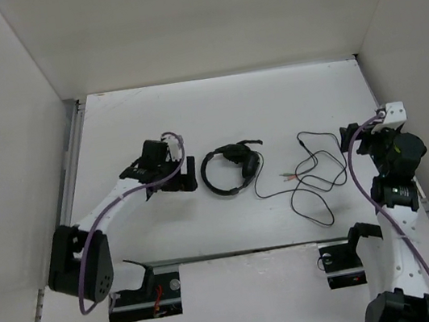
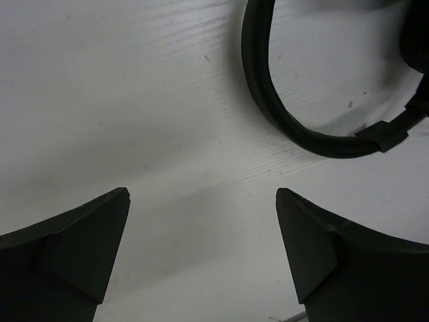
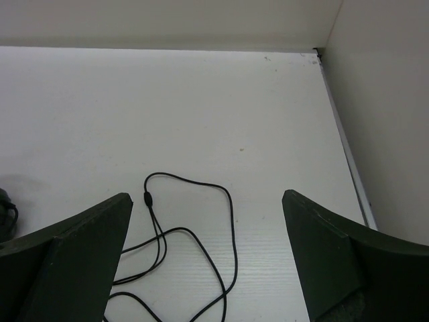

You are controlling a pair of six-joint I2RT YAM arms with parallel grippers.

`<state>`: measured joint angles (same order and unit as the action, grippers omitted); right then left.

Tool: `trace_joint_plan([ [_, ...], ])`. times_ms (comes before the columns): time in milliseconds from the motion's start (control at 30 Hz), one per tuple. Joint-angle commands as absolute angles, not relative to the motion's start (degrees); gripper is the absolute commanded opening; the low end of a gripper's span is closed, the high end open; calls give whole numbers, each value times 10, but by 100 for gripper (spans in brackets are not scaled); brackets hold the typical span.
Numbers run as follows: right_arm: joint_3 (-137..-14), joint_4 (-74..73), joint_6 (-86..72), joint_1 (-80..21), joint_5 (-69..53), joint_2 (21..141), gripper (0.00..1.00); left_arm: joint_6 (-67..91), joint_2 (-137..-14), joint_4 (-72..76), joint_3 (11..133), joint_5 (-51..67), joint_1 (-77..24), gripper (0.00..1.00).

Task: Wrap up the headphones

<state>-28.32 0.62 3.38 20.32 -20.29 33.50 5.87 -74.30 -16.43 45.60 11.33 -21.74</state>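
The black headphones [image 1: 230,169] lie flat at mid-table, the headband curving left and the earcups at the right. Their thin black cord [image 1: 314,174] runs right in loose loops, with pink and green plugs [image 1: 284,174] on the table. My left gripper [image 1: 189,173] is open and empty, just left of the headband [image 2: 281,114], not touching it. My right gripper [image 1: 348,138] is open and empty, right of the cord loops; the cord [image 3: 201,235] lies on the table below and ahead of its fingers.
White walls close in the table on the left, back and right [image 1: 390,35]. A metal rail [image 1: 70,176] runs along the left edge. Purple arm cables [image 1: 362,178] hang by each arm. Base mounts sit at the near edge [image 1: 328,261].
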Motion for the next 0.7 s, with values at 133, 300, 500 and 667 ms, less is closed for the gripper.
trace_joint_plan([
  [133,-275,62,20,222,-201,345,100,104,-884,-110,562,44,-263,85],
  [300,-274,65,21,224,-201,359,100,124,-933,-122,621,46,-272,82],
  [500,-270,72,20,227,-201,364,100,141,-975,-112,620,38,-290,81],
  [667,-274,69,19,237,-201,361,100,152,-1005,-105,620,6,-311,68],
])
